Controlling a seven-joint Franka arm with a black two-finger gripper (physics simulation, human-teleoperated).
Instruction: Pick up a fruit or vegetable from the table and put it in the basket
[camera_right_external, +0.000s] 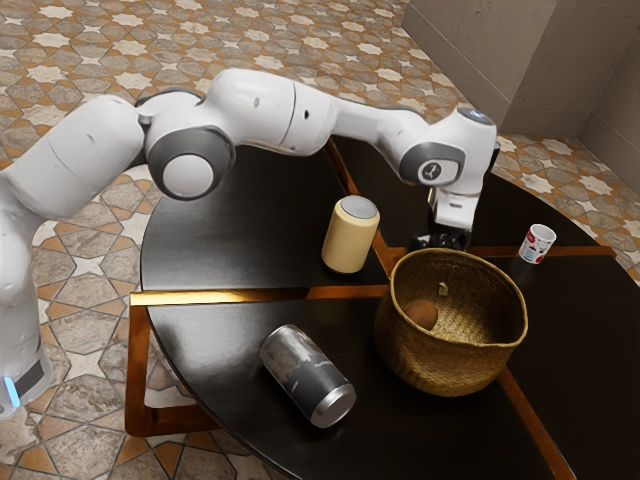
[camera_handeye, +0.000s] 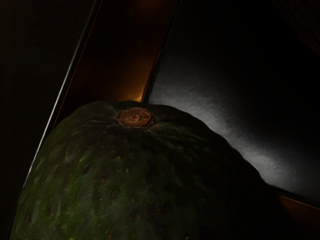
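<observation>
The black gripper (camera_right_external: 440, 238) is low over the table, just behind the woven basket (camera_right_external: 391, 320), whose rim hides its lower end. In the wrist view a dark green avocado (camera_handeye: 120, 175) with a brown stem scar lies large and close, directly under the hand. Whether it is held cannot be made out. Inside the basket rests a brown roundish item (camera_right_external: 421, 313), against the wall.
A cream canister with a grey lid (camera_right_external: 350, 236) stands beside the gripper. On its side lies a silver-and-dark can (camera_right_external: 306, 374), nearer the exterior view's bottom. A white patterned cup (camera_right_external: 537, 244) is toward the exterior view's right, on the black table (camera_right_external: 230, 245).
</observation>
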